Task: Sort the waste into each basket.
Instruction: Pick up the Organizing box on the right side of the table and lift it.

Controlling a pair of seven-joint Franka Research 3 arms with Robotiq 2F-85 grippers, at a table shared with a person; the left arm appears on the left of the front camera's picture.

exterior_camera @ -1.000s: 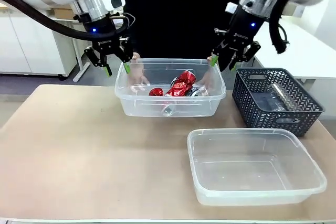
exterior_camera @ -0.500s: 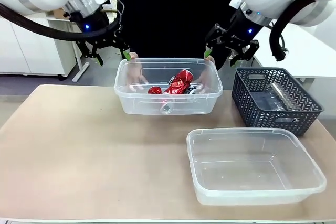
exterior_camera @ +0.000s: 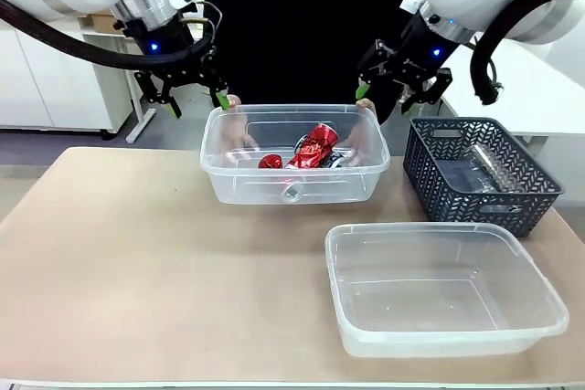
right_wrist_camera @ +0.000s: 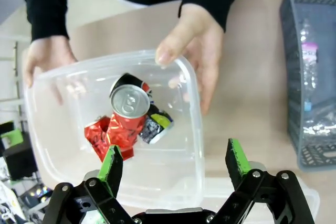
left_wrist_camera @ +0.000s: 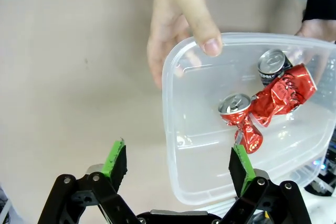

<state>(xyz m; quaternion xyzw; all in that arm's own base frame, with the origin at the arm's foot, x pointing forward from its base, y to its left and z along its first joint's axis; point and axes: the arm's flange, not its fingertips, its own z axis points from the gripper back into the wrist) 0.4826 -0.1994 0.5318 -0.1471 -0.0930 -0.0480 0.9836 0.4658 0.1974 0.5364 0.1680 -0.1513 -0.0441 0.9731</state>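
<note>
Front view: left pincer (exterior_camera: 197, 104) and right pincer (exterior_camera: 384, 100), wide open, empty, hover just above the tub's rim.

The front view looks from the robot's near side of the table (exterior_camera: 137, 253), from a little above, across to a person (exterior_camera: 306, 25) standing at the far edge, and takes in most of the tabletop. The left wrist view looks steeply down past the left gripper (left_wrist_camera: 177, 165), from close above the left end of the far clear tub (left_wrist_camera: 194, 150). The right wrist view looks down past the right gripper (right_wrist_camera: 174, 162), from close above that tub's right end, and catches the dark grey basket (right_wrist_camera: 294, 51) at its right edge. All three views share the tub, the red cans (left_wrist_camera: 262, 103) inside it and the person's hands (right_wrist_camera: 197, 61) on its rim.
</note>
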